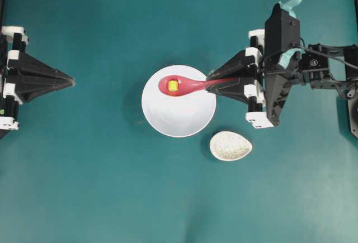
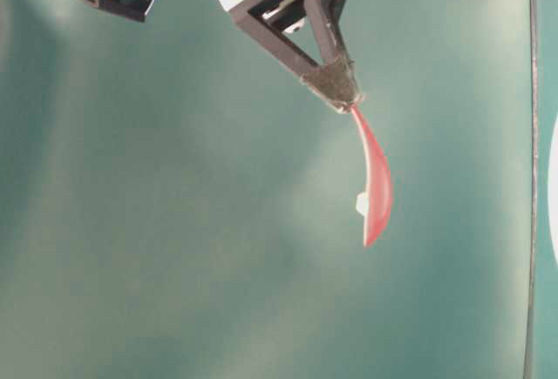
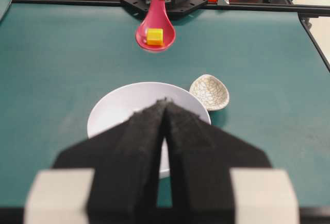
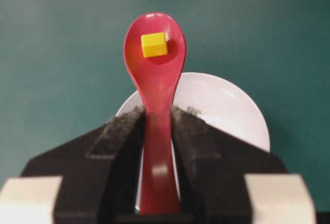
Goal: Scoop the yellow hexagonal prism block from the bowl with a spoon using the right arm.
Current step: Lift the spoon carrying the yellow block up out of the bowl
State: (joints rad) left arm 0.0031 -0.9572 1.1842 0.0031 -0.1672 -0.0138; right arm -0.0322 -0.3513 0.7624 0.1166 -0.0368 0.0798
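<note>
Seen from the right wrist camera, nearest the lens are the two black padded fingers [image 4: 121,131] of the right gripper [image 4: 156,118], pressed against either side of the handle of a glossy pink-red spoon [image 4: 154,74], so this claw is closed on the spoon. The handle runs straight away from the camera to a deep oval scoop, and in that scoop sits the yellow hexagonal prism block [image 4: 153,44], tiny and bright, lying a little toward the far end. Below and behind the spoon is the white bowl [image 4: 221,105], round and plain, resting on a teal table [image 4: 51,54]; the spoon is held in the air above it, and the scoop reaches past the bowl's far rim in this view. From overhead, the right gripper [image 1: 210,84] comes in from the right side, with the spoon [image 1: 187,85] stretched leftward over the upper part of the bowl [image 1: 179,117] and the block [image 1: 173,86] visible in the scoop. Just beside the bowl, toward the lower right, lies a small speckled oval spoon rest [image 1: 230,146], apart from the bowl. Far to the left, well apart from everything, the left gripper [image 1: 71,80] points toward the bowl with its black fingers drawn together to a point, holding nothing.
</note>
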